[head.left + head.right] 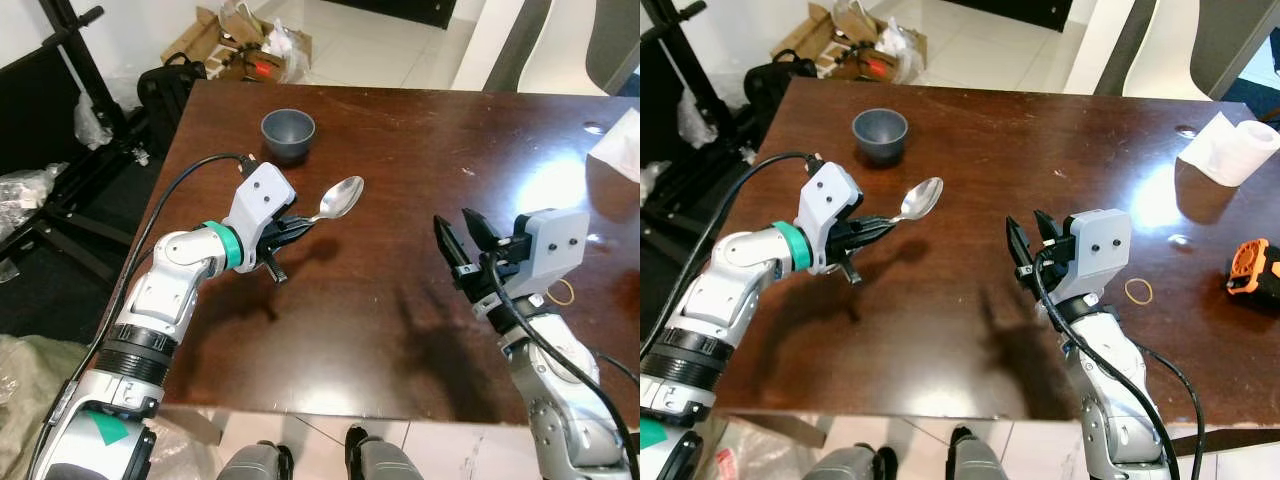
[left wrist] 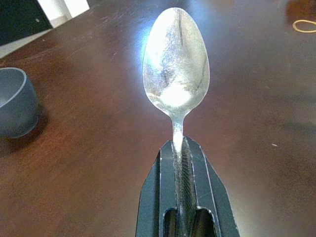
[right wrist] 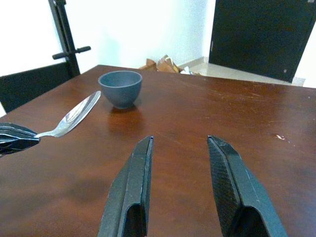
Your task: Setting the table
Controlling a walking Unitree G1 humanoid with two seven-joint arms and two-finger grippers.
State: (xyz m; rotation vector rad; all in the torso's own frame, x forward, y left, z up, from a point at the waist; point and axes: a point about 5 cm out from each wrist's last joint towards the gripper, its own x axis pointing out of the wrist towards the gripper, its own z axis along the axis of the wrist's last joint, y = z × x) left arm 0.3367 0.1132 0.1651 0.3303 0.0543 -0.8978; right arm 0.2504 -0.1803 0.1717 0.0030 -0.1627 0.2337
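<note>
Left hand (image 1: 290, 228) is clamped on the handle of a metal spoon (image 1: 338, 198), holding it above the bench (image 1: 420, 150); the spoon's bowl projects forward of the fingertips, concave side up. A grey bowl (image 1: 288, 132) stands on the bench beyond the hand, slightly to its left, apart from the spoon. Right hand (image 1: 1030, 240) hovers over the bench, fingers spread wide, empty. Assessment: spoon placement is the step in hand. The next move calls for lowering the spoon flat beside the grey bowl, then releasing.
</note>
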